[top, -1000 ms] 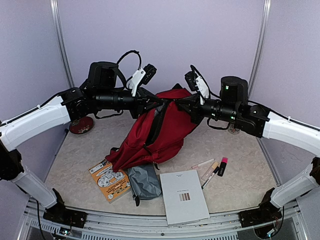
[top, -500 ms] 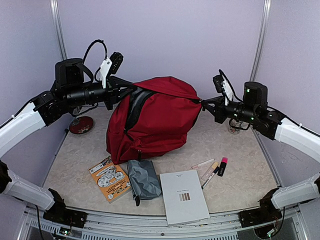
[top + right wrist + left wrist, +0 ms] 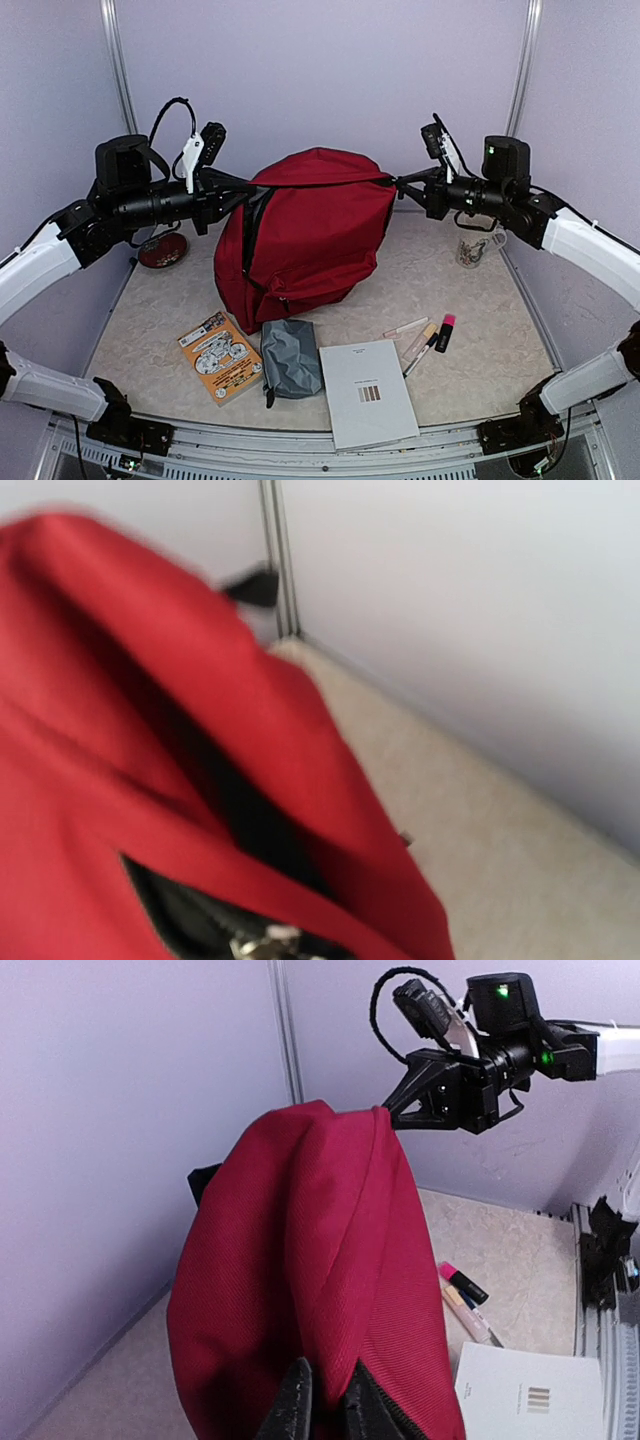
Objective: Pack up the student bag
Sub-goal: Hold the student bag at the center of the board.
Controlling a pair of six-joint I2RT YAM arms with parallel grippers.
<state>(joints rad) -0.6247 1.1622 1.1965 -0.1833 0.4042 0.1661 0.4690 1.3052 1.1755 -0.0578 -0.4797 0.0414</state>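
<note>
The student bag point(image 3: 305, 235), a large dark-red backpack with black zippers, hangs stretched upright between my two grippers above the table's middle. My left gripper point(image 3: 240, 185) is shut on its upper left edge; in the left wrist view the black fingers point(image 3: 325, 1405) pinch a fold of red fabric point(image 3: 320, 1260). My right gripper point(image 3: 400, 187) is shut on the upper right edge. The right wrist view is blurred: red fabric point(image 3: 230, 710), a dark opening and a metal zipper pull point(image 3: 255, 942); its own fingers do not show.
On the table in front lie an orange booklet point(image 3: 218, 358), a grey-blue pouch point(image 3: 290, 357), a white notebook point(image 3: 367, 392), and pens with a pink highlighter point(image 3: 428, 335). A dark red round object point(image 3: 162, 250) sits at far left, a glass cup point(image 3: 476, 248) at right.
Both grippers have pulled apart and outward, spreading the bag from a crumpled heap into a wide upright shape. The left arm moved left, the right arm moved right and up.
</note>
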